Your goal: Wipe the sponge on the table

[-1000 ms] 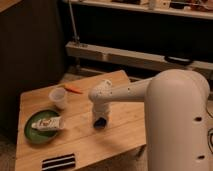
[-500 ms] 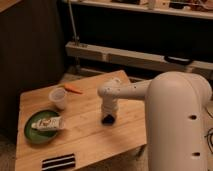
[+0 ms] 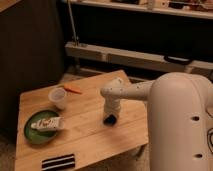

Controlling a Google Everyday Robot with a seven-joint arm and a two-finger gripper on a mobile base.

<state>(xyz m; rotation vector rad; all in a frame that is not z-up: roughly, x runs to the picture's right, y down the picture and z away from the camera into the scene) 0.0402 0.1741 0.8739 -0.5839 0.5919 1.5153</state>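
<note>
On the table (image 3: pixel 90 142), right of centre, your end effector (image 3: pixel 110 114) points straight down from the white arm, its tip at the wood. The small sponge (image 3: pixel 108 120) sits right at that tip, touching the planks. You cannot tell how far the end effector is open or whether it grips the sponge. To the left you have a clear cup (image 3: pixel 58 98), a green plate (image 3: pixel 29 136) carrying a white packet (image 3: pixel 47 123), and a black striped rectangle (image 3: pixel 58 162) at the near edge.
</note>
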